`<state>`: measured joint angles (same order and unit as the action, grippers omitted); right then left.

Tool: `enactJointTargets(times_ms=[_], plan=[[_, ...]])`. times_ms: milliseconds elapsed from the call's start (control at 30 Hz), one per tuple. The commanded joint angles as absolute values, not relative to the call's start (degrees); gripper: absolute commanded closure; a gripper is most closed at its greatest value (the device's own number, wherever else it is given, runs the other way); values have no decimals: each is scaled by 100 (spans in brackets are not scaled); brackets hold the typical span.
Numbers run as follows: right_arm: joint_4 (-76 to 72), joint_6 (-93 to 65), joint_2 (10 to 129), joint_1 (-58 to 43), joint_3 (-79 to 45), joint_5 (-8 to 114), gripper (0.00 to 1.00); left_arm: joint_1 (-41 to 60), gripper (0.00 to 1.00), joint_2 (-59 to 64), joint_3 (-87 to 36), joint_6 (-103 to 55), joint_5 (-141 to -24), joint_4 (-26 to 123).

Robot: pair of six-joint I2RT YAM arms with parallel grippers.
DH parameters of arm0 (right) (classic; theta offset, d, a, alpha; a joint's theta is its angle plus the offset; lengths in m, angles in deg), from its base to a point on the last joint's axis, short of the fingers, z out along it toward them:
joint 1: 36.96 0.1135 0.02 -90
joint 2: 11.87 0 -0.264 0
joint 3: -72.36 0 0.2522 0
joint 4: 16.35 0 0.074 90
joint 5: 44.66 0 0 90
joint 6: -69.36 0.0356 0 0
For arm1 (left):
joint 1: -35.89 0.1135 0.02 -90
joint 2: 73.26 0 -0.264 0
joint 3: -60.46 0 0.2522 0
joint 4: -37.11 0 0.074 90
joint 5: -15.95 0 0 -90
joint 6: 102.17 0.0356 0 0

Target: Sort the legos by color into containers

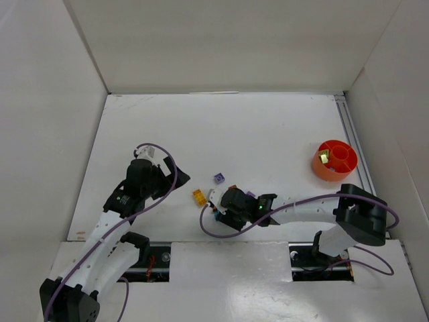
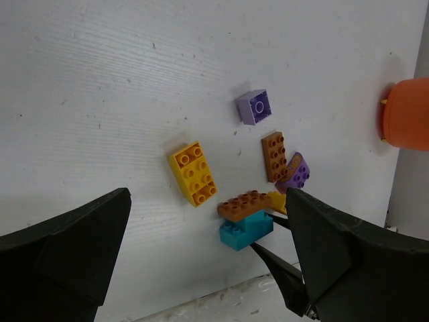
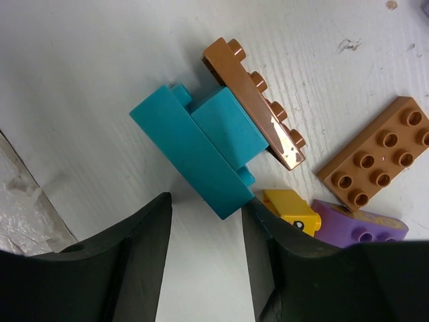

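Tabletop (image 1: 268, 127), white and walled in, carries everything. The left arm reaches in from the near left. Its left gripper (image 1: 177, 179) hangs over the surface with jaws wide apart and nothing between them. The right arm lies low across the near edge, and its right gripper (image 3: 204, 201) is down at the cluster of bricks. Its jaws are apart, their tips either side of the near corner of the teal brick (image 3: 194, 144) — not clamped on it.

The orange bowl (image 1: 320, 171) stands well apart at the far right, with a pale green piece (image 1: 324, 157) in one compartment.

A long brown plate (image 3: 258, 100) leans tilted against the teal brick. Just beside lie a flat brown plate (image 3: 379, 154), a purple piece (image 3: 358, 225) and a small yellow piece (image 3: 289, 209). A yellow brick (image 2: 194, 173) lies near the cluster — a purple square (image 2: 255, 107) farther out.
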<state>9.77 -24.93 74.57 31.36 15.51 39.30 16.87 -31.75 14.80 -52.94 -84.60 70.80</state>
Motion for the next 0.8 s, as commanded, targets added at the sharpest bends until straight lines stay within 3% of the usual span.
enactJointTargets(times_ms=[0, 167, 633, 767], plan=[[542, -2547, 7471, 3169, 1421, 3884, 49, 1665, 0, -3248, 1401, -5198, -8530, 6915], [121, -2722, 7418, 3169, 1614, 4015, 57, 1665, 0, -3248, 1401, -5198, -8530, 6915], [-689, -3091, 7682, 3169, 1667, 4481, 59, 1665, 0, -3301, 1401, -5198, -8644, 6915], [-864, -3154, 7804, 3169, 1667, 4481, 68, 1665, 0, -3301, 1401, -5198, -8644, 6915]])
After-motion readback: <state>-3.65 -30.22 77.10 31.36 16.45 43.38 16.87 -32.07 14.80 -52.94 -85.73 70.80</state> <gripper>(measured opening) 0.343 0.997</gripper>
